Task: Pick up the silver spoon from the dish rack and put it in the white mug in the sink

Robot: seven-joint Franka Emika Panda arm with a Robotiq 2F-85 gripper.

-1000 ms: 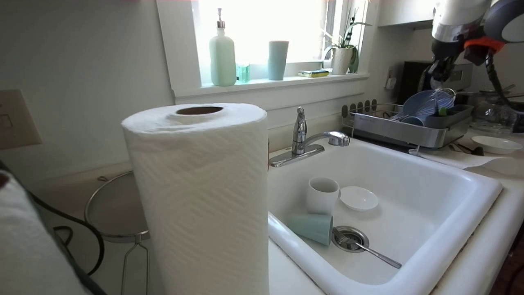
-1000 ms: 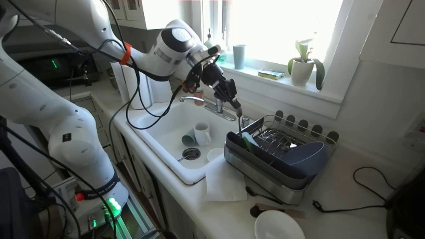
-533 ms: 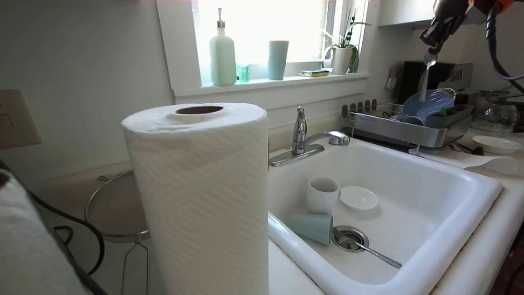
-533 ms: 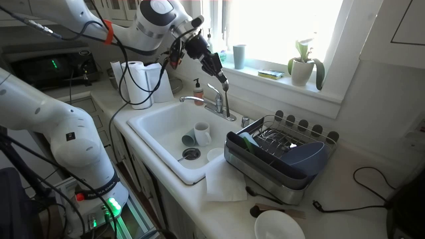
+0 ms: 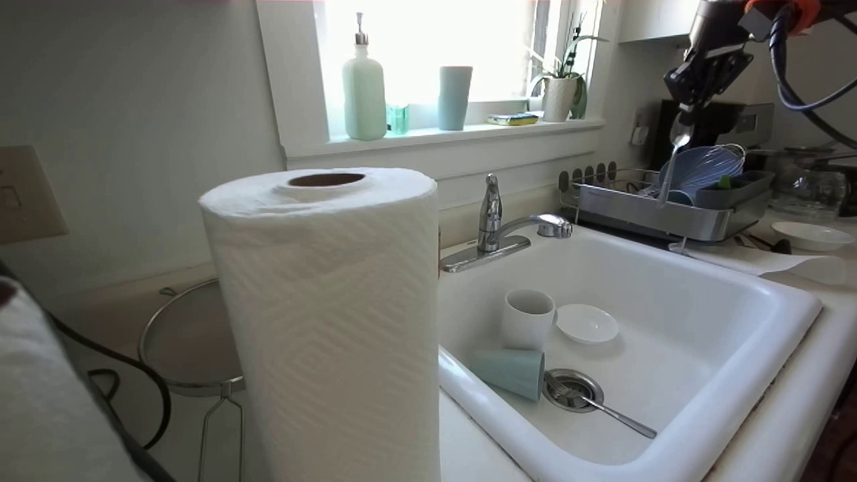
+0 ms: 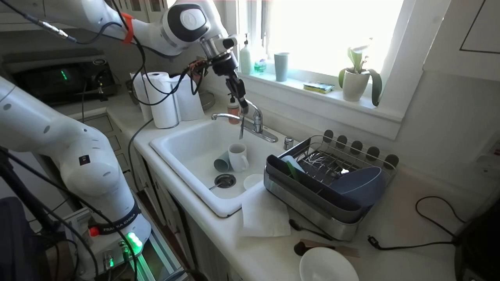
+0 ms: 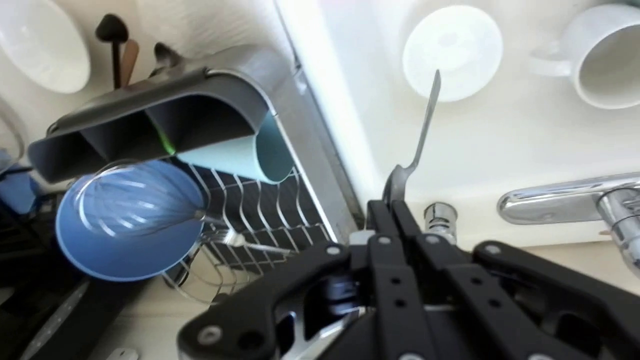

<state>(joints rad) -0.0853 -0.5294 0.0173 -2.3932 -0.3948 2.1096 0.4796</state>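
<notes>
My gripper [image 7: 387,207] is shut on the bowl end of the silver spoon [image 7: 399,180]. The spoon's handle hangs down, tilted, in the air above the rack-side end of the sink [image 7: 345,90]. In both exterior views the gripper [image 5: 686,110] [image 6: 244,109] holds the spoon [image 5: 668,174] [image 6: 241,128] clear of everything. The white mug [image 5: 525,328] [image 6: 236,156] stands upright in the sink, its opening up. In the wrist view the mug [image 7: 612,70] is at the upper right, apart from the spoon. The dish rack [image 5: 649,211] [image 6: 308,210] stands beside the sink.
A pale green cup [image 5: 509,371] lies on its side against the mug. A white dish [image 5: 588,324] and a fork [image 5: 616,415] over the drain are also in the sink. The faucet [image 5: 492,214] rises at the sink's back edge. A paper towel roll [image 5: 321,321] stands beside the sink.
The gripper has lifted the spoon out of the rack's cutlery holder and carried it toward the sink. Over the last half second it has lowered and turned more downward.
</notes>
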